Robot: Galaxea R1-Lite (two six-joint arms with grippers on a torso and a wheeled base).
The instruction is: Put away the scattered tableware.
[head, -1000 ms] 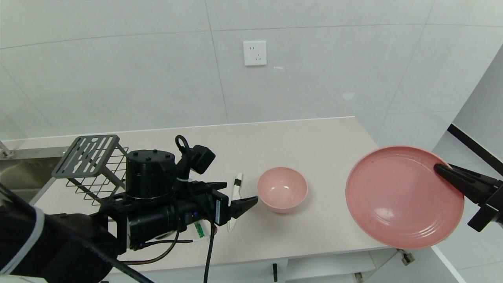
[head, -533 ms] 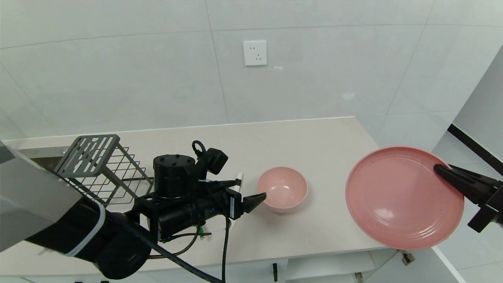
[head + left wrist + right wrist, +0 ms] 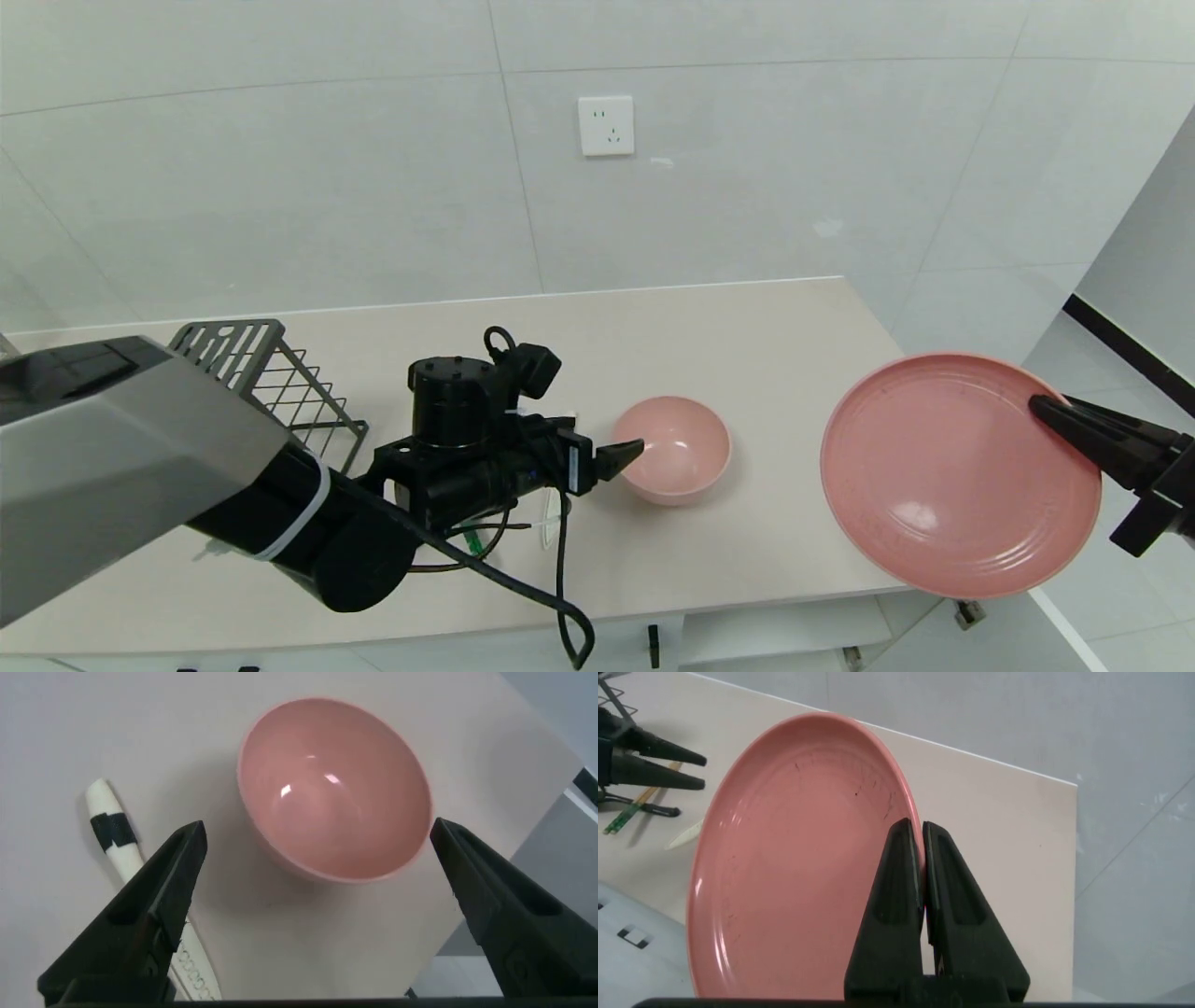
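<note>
Plate [image 3: 952, 476] round, glossy pink, ringed rim; bowl [image 3: 674, 450] smooth.

On the pale countertop [image 3: 766, 336] a pink bowl [image 3: 674, 452] sits upright, the left gripper [image 3: 631, 453] well above the height of its rim. The right gripper [image 3: 1040, 407] clamps the far-right rim of a pink plate [image 3: 952, 476], held tilted off the counter's right edge. A dark wire rack [image 3: 273, 375] stands at the left; a white wall socket [image 3: 606, 125] is above
</note>
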